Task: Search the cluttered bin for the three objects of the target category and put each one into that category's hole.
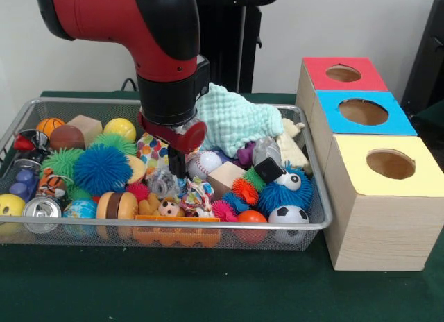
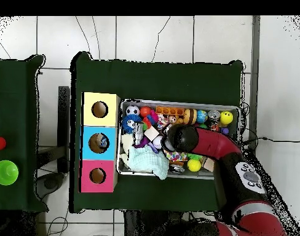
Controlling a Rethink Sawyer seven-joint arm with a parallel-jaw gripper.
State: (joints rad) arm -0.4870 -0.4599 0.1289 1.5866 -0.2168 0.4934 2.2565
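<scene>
My gripper [image 1: 177, 164] reaches down into the middle of the wire mesh bin [image 1: 316, 197], among the clutter. It sits just left of a baseball [image 1: 205, 164] and a wooden block [image 1: 226, 175], with a clear crinkly toy [image 1: 164, 185] right below it. Whether it holds anything cannot be made out. A blue spiky ball [image 1: 102, 168], a yellow ball [image 1: 120, 129], a basketball [image 1: 50, 125] and a soccer ball [image 1: 288, 214] lie around it. Three boxes stand beside the bin with holes in red [image 1: 343, 73], blue [image 1: 363, 112] and yellow [image 1: 390, 164] tops. In the overhead view the arm [image 2: 205, 142] covers the gripper.
A mint cloth [image 1: 239, 119] is heaped at the bin's far side. A soda can [image 1: 41, 211], a burger toy [image 1: 116, 205] and an orange egg tray lie along the near wall. A green cup [image 2: 5, 172] stands on a separate table.
</scene>
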